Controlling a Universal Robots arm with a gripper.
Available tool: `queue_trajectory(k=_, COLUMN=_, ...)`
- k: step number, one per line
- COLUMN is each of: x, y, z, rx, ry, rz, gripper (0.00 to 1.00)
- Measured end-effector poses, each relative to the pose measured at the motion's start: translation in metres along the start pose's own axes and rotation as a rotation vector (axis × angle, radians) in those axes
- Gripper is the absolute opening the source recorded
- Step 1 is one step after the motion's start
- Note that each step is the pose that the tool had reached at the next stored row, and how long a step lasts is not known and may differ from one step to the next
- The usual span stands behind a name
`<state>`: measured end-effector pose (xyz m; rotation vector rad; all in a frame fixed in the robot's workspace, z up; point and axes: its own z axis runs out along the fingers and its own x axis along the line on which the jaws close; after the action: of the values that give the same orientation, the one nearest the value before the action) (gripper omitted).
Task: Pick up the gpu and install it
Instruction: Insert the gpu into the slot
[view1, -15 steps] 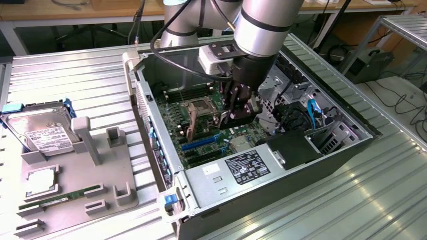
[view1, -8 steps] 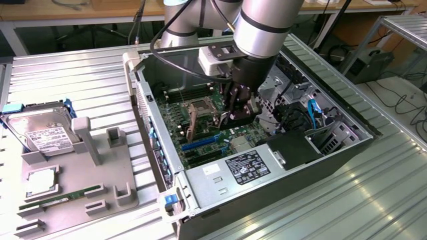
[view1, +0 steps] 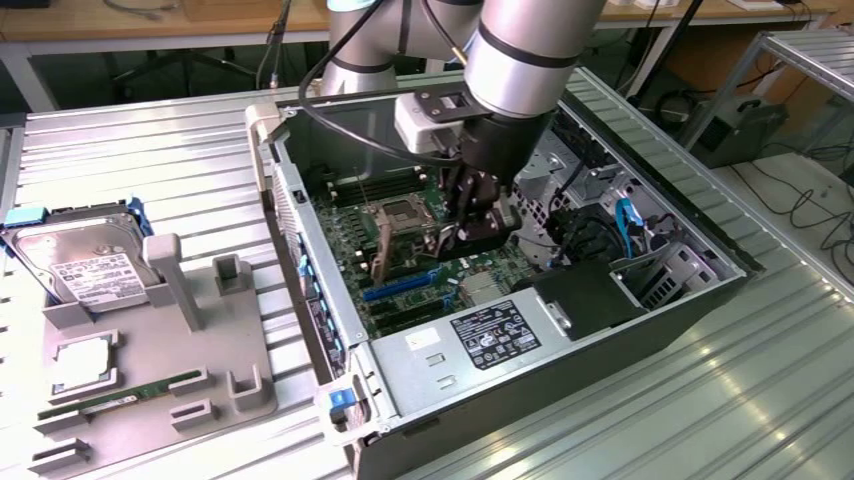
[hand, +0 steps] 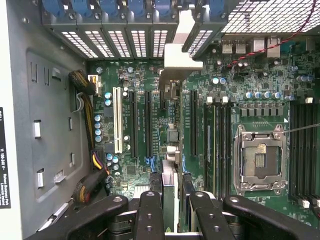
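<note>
My gripper (view1: 467, 222) reaches down inside the open computer case (view1: 694, 300) and is shut on the gpu (view1: 483, 235), a thin green card. In the wrist view the gpu (hand: 170, 172) appears edge-on between my two black fingers (hand: 150, 212), with its silver bracket (hand: 176, 60) at the far end by the case's rear slot covers. The card hangs just over the green motherboard (view1: 400, 250), between the long black expansion slots (hand: 148, 125). Whether its lower edge touches a slot is hidden.
The CPU socket (hand: 260, 160) and memory slots (hand: 305, 145) lie beside the card. A power supply (view1: 487, 335) fills the case's near end. At the exterior view's left, a grey fixture (view1: 147, 360) holds a hard drive (view1: 87, 262), a processor (view1: 83, 365) and a green memory stick (view1: 120, 397).
</note>
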<state>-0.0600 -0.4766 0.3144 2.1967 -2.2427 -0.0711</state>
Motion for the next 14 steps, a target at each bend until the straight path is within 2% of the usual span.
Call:
queue_trajectory(k=8, x=0.0001, y=0.0035, z=0.0017, rx=0.0000, ry=0.0000, rz=0.000, gripper=0.26)
queue_trajectory(k=14, x=-0.0004, y=0.0092, z=0.0037, rx=0.0000, ry=0.0043, rz=0.000, gripper=0.26)
